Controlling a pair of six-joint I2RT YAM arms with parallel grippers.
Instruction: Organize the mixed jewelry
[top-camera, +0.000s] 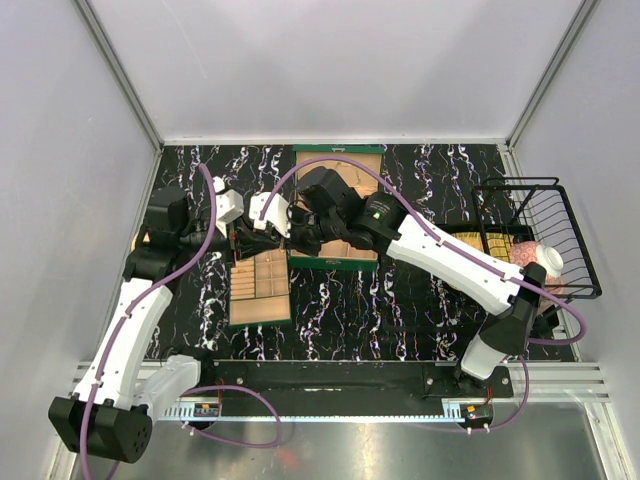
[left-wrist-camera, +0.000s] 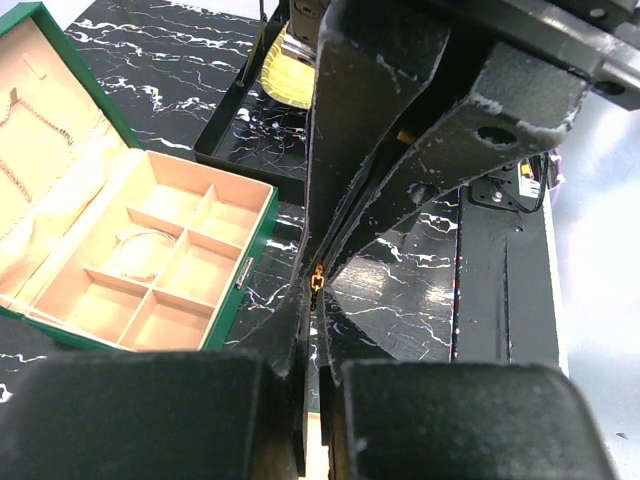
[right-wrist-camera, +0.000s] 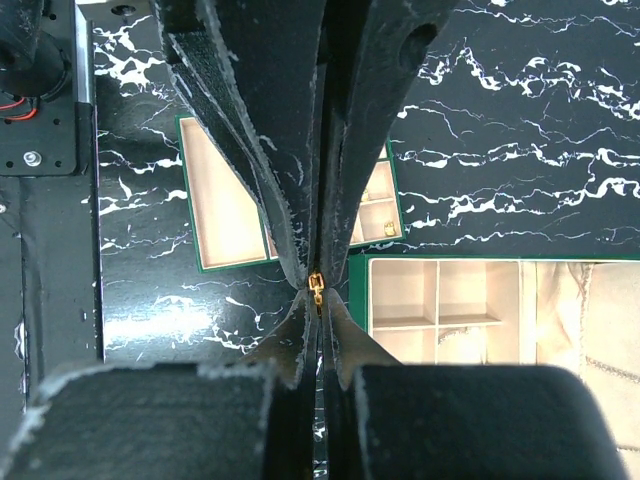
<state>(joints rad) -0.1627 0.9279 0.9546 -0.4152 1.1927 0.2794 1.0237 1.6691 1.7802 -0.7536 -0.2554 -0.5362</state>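
Left wrist: our left gripper (left-wrist-camera: 312, 315) and right gripper (right-wrist-camera: 317, 303) are both clenched on one gold piece (left-wrist-camera: 317, 281), above the table beside the green box (left-wrist-camera: 232, 310). We'd confirm left's pinch before right releases.

Left hand (left-wrist-camera: 312, 312) and right hand (right-wrist-camera: 318, 300) both pinched shut, meeting tip to tip, arms reaching inward

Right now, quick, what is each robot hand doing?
Left gripper: shut on the tiny gold piece.
Right gripper: shut on the same tiny gold piece.
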